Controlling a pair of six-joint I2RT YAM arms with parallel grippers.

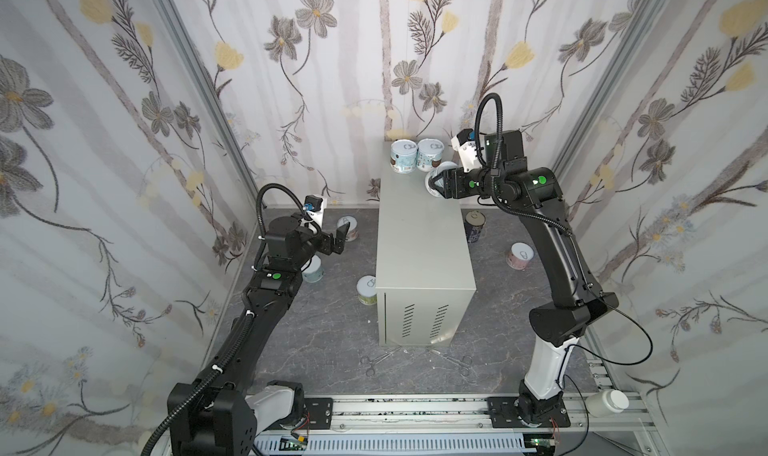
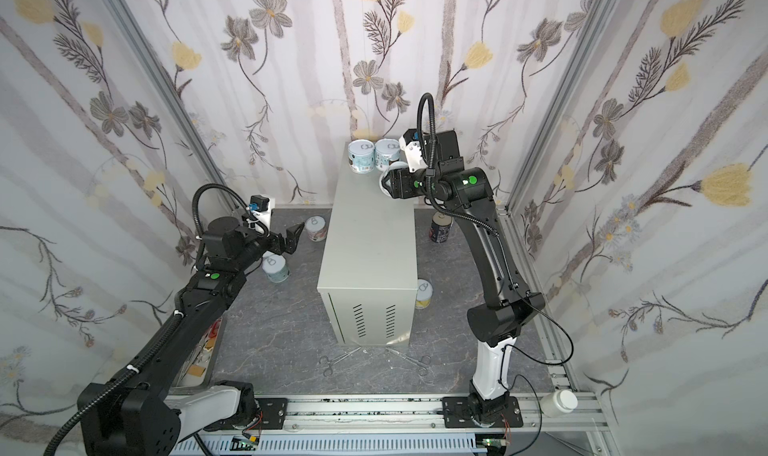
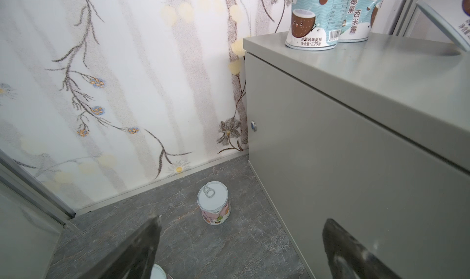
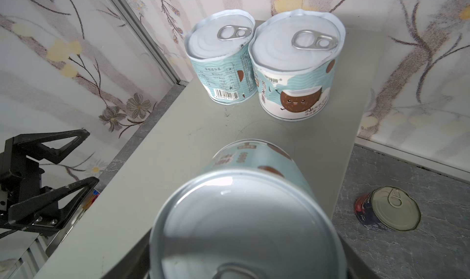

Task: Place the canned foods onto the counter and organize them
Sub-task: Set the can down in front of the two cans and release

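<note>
Progress is small: two short teal cans (image 1: 417, 155) stand at 12 o'clock on the tall light-grey metal counter (image 1: 419, 242). Our right gripper (image 1: 437, 182) grasps a third teal can (image 4: 244, 211) above it; our left gripper (image 1: 337, 240) is released. Several cans remain on the dark marbled floor (image 1: 324, 333).

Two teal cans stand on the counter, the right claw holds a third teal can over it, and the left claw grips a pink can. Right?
Not quite. The left claw is open and empty; the left wrist view shows the pink can standing alone on the floor. The rest holds.
</note>
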